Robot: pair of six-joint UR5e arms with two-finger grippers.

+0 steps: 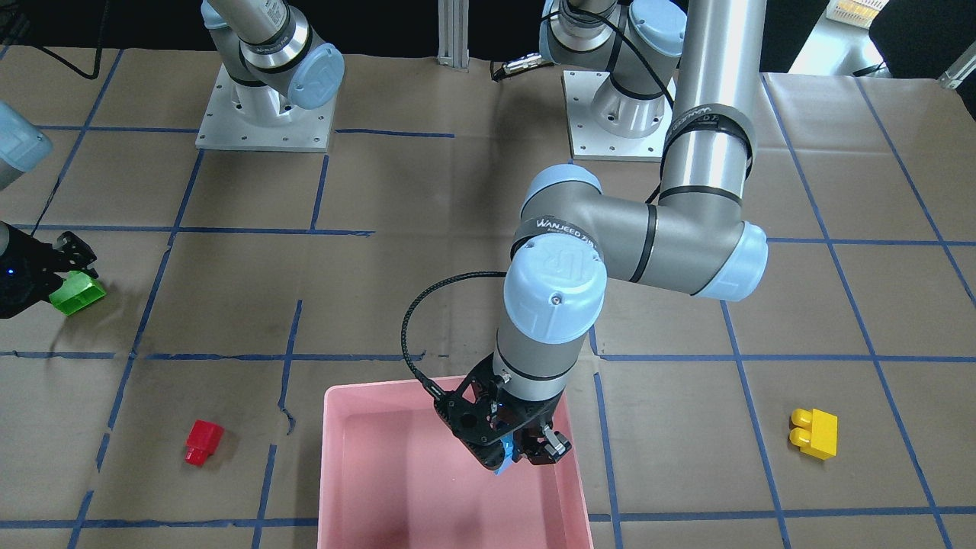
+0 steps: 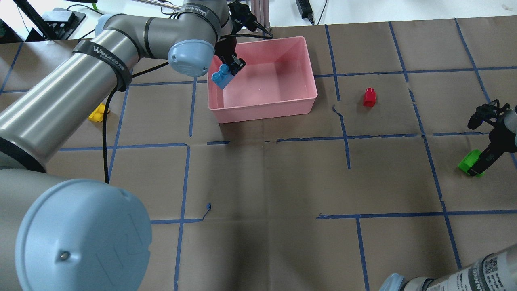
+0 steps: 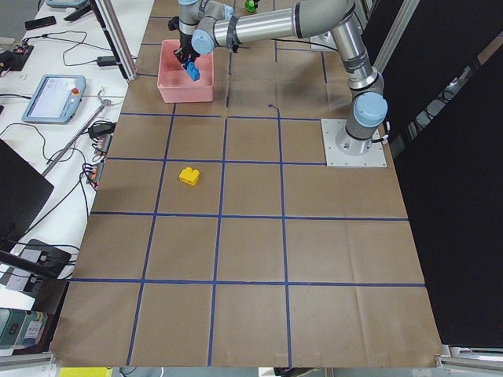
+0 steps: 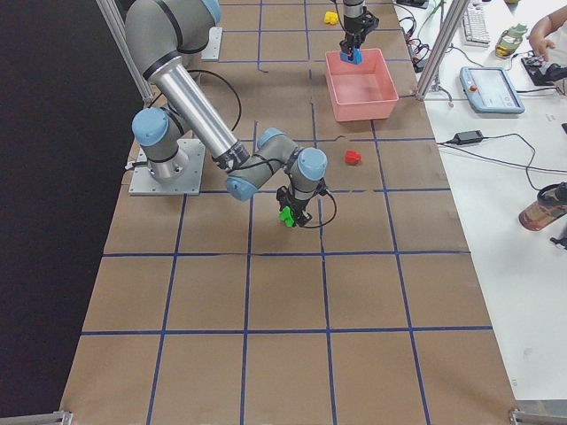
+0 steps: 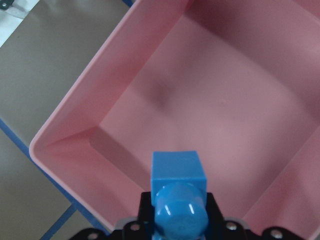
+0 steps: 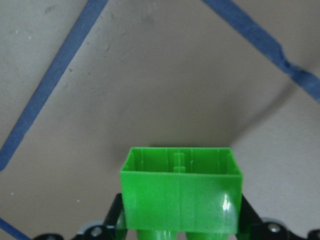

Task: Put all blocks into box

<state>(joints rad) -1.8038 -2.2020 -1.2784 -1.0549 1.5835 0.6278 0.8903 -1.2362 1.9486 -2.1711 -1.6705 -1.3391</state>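
My left gripper (image 2: 228, 68) is shut on the long blue brick (image 2: 221, 76) and holds it over the left part of the pink box (image 2: 262, 108), above its floor. The left wrist view shows the blue brick (image 5: 178, 190) with the box's inner corner (image 5: 75, 107) below it. My right gripper (image 2: 481, 161) is shut on the green brick (image 2: 467, 162) at the table's right side, close over the paper; the right wrist view shows the green brick (image 6: 180, 192) between the fingers. The red brick (image 2: 369, 97) lies right of the box. The yellow brick (image 2: 98, 113) lies left of it.
Brown paper with a blue tape grid covers the table. The two arm bases (image 1: 263, 114) stand at the robot's side. The left arm's cable (image 2: 106, 133) runs along the arm to the gripper. A table with devices (image 4: 492, 88) runs beyond the box's far side.
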